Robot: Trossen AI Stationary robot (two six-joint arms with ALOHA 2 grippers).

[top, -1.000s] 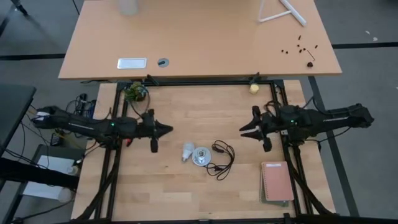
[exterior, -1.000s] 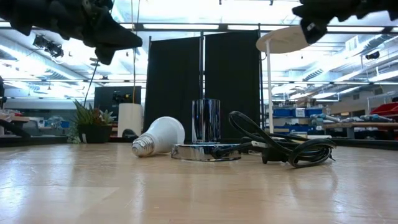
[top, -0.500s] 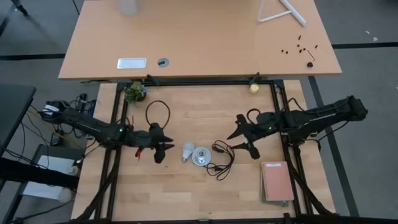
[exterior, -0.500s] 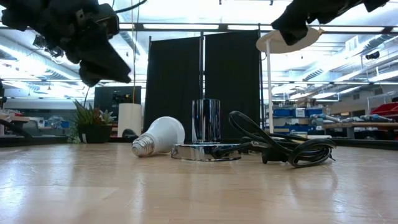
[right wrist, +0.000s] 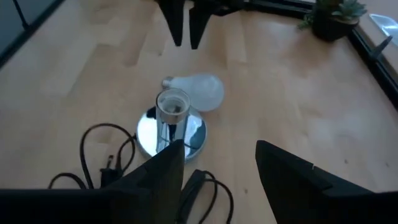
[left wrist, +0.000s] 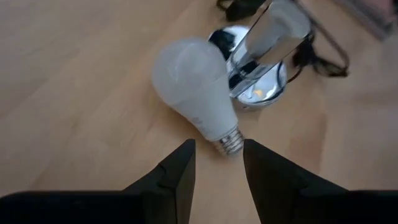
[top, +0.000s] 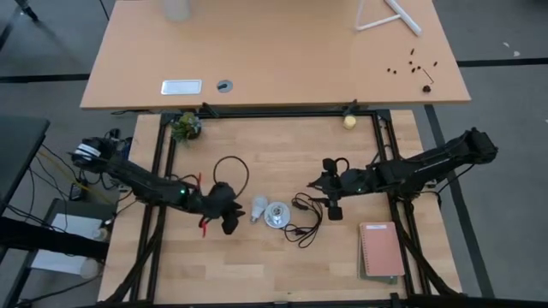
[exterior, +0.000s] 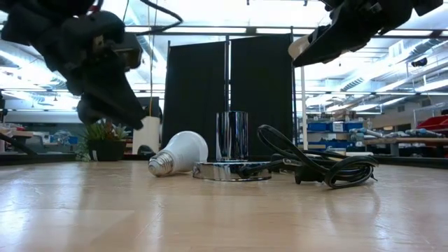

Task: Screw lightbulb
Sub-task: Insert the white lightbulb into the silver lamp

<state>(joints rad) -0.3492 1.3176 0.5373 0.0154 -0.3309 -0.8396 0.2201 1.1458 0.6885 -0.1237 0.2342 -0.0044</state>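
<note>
Approach step: left gripper point(left wrist: 217, 163), spread, just beside lightbulb point(left wrist: 194, 93) base; right gripper point(right wrist: 217, 165), spread, near socket point(right wrist: 171, 127). Next: close on bulb.

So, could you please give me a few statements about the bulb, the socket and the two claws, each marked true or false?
1. The lightbulb lies on its side on the table. True.
2. The lightbulb is already screwed into the socket. False: it lies beside the socket's round base, with its screw base pointing away.
3. The left claw is open, with the bulb's screw base just ahead of its fingertips. True.
4. The right claw is holding the black cord. False: it is open, above the table and empty, facing the socket.
5. A notebook lies on the table on the right arm's side. True.
</note>
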